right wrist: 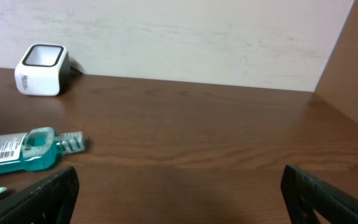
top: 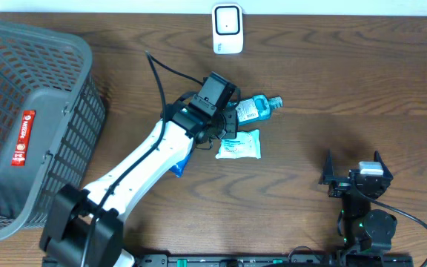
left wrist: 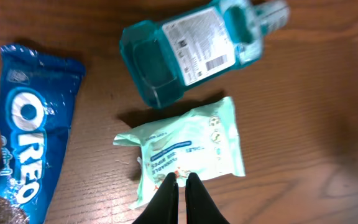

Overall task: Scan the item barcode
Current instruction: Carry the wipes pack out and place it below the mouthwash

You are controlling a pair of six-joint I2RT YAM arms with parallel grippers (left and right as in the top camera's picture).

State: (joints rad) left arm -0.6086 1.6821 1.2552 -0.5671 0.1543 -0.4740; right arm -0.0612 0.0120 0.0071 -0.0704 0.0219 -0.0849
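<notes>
Overhead table: brown wood-grain table (top: 347,74) fills the view, with every item lying on its centre or left half.
Basket: grey mesh basket (top: 58,133) sits at 9 o'clock on the table, with a red-labelled item (top: 23,139) lying inside.
Left arm: white arm (top: 147,159) reaches from 7 o'clock toward the table centre, and its black wrist is over the group of items.
Oreo pack: blue Oreo pack (left wrist: 27,124) lies flat at 9 o'clock of the wipes, apart from them, and is partly under the arm in the overhead view.
Mouthwash bottle: teal mouthwash bottle (left wrist: 185,50) lies on its side at 1 o'clock of the wipes, just beside them, label and barcode facing up.
Wipes packet: pale green wipes packet (left wrist: 191,146) lies flat at the table centre, printed face up.
Scanner: white scanner (top: 227,28) stands at 12 o'clock, at the far edge, well apart from the items.
Left gripper: left gripper (left wrist: 182,179) has its tips together, over the near edge of the wipes packet; contact cannot be told.
Right gripper: right gripper (right wrist: 179,199) is at 4 o'clock on the table, fingers wide apart, holding nothing.
</notes>
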